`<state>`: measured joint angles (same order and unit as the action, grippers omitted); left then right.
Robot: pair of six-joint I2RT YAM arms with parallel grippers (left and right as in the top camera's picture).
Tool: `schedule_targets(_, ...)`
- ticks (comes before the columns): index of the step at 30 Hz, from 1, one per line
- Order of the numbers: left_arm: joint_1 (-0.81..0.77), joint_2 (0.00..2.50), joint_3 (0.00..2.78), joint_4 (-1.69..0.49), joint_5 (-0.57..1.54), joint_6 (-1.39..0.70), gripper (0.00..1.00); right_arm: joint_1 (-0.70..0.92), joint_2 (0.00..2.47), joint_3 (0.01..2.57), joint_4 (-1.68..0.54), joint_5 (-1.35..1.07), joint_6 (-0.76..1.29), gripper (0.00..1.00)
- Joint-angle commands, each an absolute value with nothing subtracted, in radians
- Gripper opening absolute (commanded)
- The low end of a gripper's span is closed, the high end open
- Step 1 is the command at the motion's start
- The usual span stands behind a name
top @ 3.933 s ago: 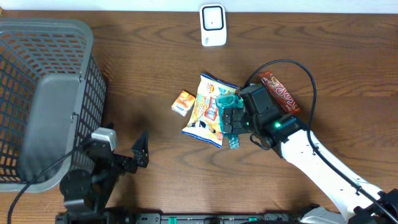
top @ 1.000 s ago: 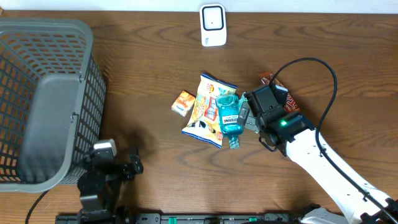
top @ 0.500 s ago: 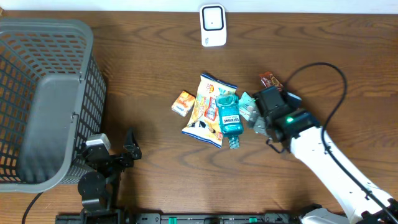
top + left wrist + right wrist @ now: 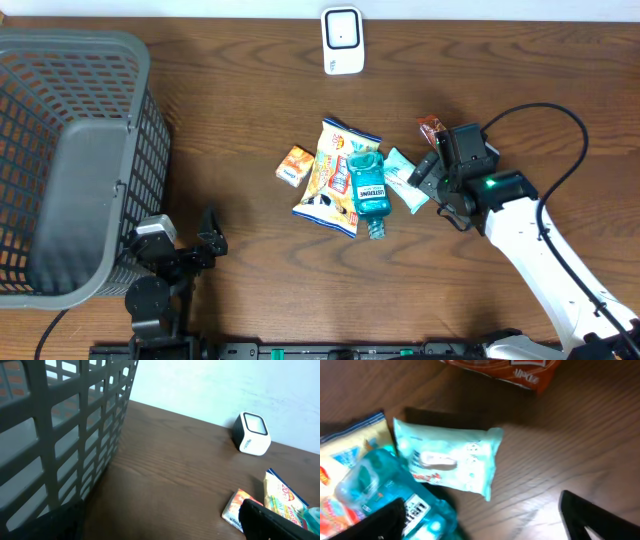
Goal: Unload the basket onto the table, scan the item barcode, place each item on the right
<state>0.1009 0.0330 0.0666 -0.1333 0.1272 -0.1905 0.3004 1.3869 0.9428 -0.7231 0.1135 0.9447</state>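
Fingers on the right, wide and empty, have backed off the wipes pack.

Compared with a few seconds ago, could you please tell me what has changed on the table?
The right gripper, open, has drawn back to the right off the mouthwash bottle, leaving it lying on the chips bag and uncovering the wipes packet. The left gripper shifted slightly. The scanner, basket and orange packet stayed put.
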Motion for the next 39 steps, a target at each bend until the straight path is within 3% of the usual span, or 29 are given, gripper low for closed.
schedule_targets(1,0.099,0.037,0.041,-0.141,0.119,-0.204,0.98,0.296,1.393,0.868,-0.669,0.096,1.033,0.83)
schedule_targets(7,0.099,0.037,0.041,-0.141,0.119,-0.204,0.98,0.296,1.393,0.656,-0.335,0.012,1.039,0.86)
schedule_targets(12,0.099,0.037,0.041,-0.141,0.119,-0.204,0.98,0.295,1.393,0.532,-0.083,0.019,0.968,0.93)
schedule_targets(19,0.099,0.037,0.041,-0.141,0.119,-0.204,0.98,0.295,1.480,0.465,0.082,0.062,0.926,0.90)
schedule_targets(23,0.099,0.037,0.041,-0.141,0.119,-0.204,0.98,0.295,1.616,0.465,0.146,0.049,0.926,0.65)
schedule_targets(29,0.099,0.037,0.041,-0.141,0.119,-0.204,0.98,0.278,1.705,0.466,0.191,-0.015,0.926,0.01)
schedule_targets(34,0.099,0.037,0.041,-0.141,0.119,-0.204,0.98,0.187,1.575,0.466,0.151,-0.256,0.929,0.01)
schedule_targets(39,0.099,0.037,0.041,-0.141,0.119,-0.204,0.98,-0.002,1.348,0.476,-0.106,-0.586,1.137,0.01)
